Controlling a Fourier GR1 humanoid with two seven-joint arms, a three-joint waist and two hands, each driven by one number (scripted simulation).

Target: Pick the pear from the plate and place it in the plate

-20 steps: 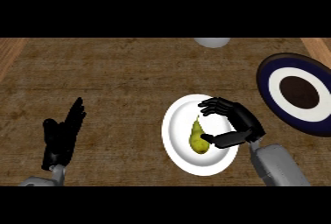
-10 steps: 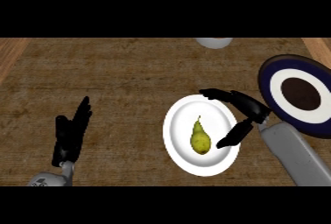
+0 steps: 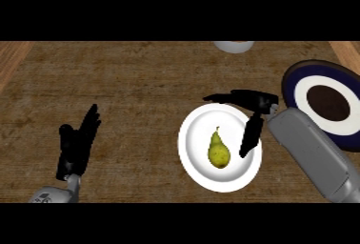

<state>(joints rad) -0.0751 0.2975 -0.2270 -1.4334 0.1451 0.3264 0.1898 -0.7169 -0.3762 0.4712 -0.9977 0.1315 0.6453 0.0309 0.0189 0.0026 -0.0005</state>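
Note:
A yellow-green pear (image 3: 218, 151) lies on the white plate (image 3: 197, 162) in the middle of the counter, stem pointing away. My right hand (image 3: 255, 111) hovers over the plate's upper right rim, open, fingers spread to the left and thumb pointing down beside the pear, not touching it. A dark blue plate (image 3: 302, 88) with a white ring and dark centre sits at the right edge. My left hand (image 3: 77, 145) rests open at the lower left, fingers up.
A pale round object (image 3: 234, 45) shows at the top edge, partly cut off. Wooden counter edges run along the upper left and upper right corners.
My right hand has not yet grasped the pear; it has moved up the picture, fingers opening. The pear lies uncovered on the white plate. The left hand barely shifted.

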